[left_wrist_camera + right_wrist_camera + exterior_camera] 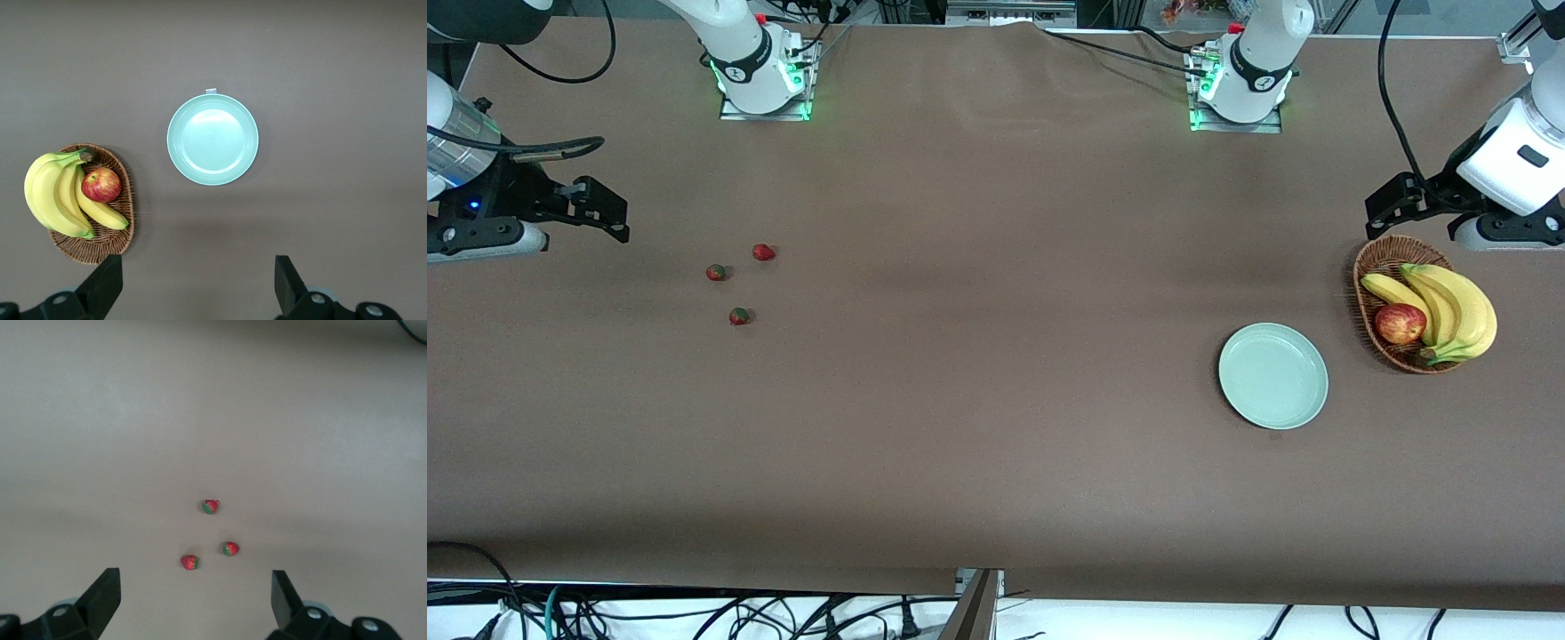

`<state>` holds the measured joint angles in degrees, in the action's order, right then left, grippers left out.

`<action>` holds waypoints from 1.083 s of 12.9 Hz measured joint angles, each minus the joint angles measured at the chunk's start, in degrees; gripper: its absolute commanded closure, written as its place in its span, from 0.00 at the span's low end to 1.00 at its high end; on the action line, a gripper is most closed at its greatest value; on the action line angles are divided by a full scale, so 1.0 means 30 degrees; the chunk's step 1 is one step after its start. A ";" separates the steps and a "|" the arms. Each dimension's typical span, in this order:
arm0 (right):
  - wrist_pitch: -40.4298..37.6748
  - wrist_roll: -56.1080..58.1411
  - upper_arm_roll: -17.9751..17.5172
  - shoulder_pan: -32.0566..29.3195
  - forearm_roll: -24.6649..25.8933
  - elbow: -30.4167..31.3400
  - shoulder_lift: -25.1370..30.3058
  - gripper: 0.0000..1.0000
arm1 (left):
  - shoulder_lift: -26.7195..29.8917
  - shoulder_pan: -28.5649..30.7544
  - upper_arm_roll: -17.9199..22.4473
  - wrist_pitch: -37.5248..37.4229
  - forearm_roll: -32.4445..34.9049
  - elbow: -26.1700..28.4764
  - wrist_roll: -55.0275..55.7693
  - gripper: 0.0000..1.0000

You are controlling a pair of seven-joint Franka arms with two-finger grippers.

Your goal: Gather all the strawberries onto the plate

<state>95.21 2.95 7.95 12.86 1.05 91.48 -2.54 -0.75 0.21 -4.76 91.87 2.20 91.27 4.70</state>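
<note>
still nothing collected: three strawberries [739, 316] lie well apart from the plate [1272, 375]. right gripper [600, 209] and left gripper [1396, 206] hover, fingers spread. risk: tiny berries rolling off a pinch.

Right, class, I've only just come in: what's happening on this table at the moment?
Nothing has been picked up yet. Three strawberries lie loose on the table toward the right arm's end, and the mint-green plate sits bare toward the left arm's end, beside a wicker basket holding bananas and an apple. The right gripper hangs open above the table beside the strawberries; the left gripper hangs open by the basket. Neither holds anything.
</note>
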 measured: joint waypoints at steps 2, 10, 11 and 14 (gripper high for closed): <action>0.0001 -0.0013 0.0000 0.0000 -0.0001 0.0000 0.0000 0.01 | 0.0000 0.0000 0.0004 0.0000 0.0000 -0.0001 0.0000 0.00; 0.0054 -0.0079 0.0000 0.0000 -0.0001 -0.0004 0.0000 0.01 | -0.0005 -0.0003 0.0005 -0.0263 0.0000 0.0000 0.0000 0.00; 0.0058 -0.0080 0.0000 0.0000 -0.0001 -0.0007 0.0000 0.01 | -0.0025 -0.0016 0.0004 -0.0328 0.0000 0.0001 0.0000 0.00; 0.0065 -0.0081 0.0000 -0.0001 -0.0001 -0.0012 0.0000 0.01 | -0.0224 -0.0083 0.0004 -0.0358 -0.0002 0.0008 0.0000 0.00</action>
<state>95.40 2.71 7.95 12.86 1.04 91.44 -2.54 -1.42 -0.04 -4.75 90.80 2.20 91.30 4.70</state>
